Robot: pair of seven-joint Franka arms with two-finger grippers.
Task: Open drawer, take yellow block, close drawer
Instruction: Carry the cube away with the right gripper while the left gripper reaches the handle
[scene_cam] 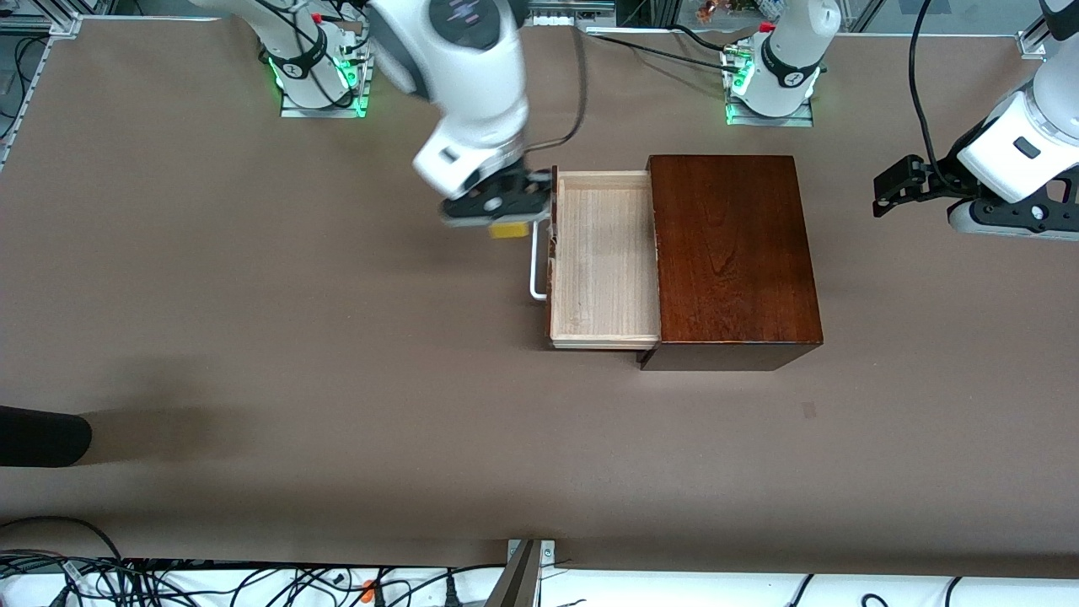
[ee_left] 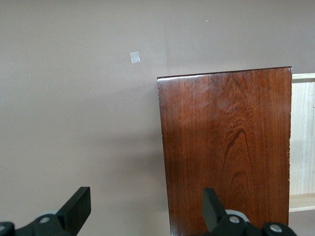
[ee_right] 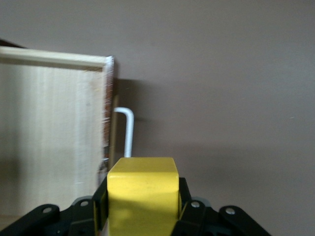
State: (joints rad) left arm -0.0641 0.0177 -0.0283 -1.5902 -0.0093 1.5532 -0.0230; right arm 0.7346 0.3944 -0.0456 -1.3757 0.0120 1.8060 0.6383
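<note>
The drawer (scene_cam: 603, 261) stands pulled out of the glossy reddish-brown box (scene_cam: 732, 253), its pale wood tray bare inside. Its white U-shaped handle (scene_cam: 536, 265) faces the right arm's end of the table. My right gripper (scene_cam: 504, 221) is shut on the yellow block (scene_cam: 509, 228) and hangs in the air just outside the drawer's dark front, over the handle's end. In the right wrist view the yellow block (ee_right: 142, 194) fills the space between the fingers, with the drawer (ee_right: 49, 137) and handle (ee_right: 127, 130) beside it. My left gripper (ee_left: 146, 209) waits open above the box's edge (ee_left: 226, 147).
A small pale tape patch (scene_cam: 809, 410) marks the brown table nearer the front camera than the box. A dark object (scene_cam: 42, 436) pokes in at the table's edge toward the right arm's end. Cables run along the table's near edge.
</note>
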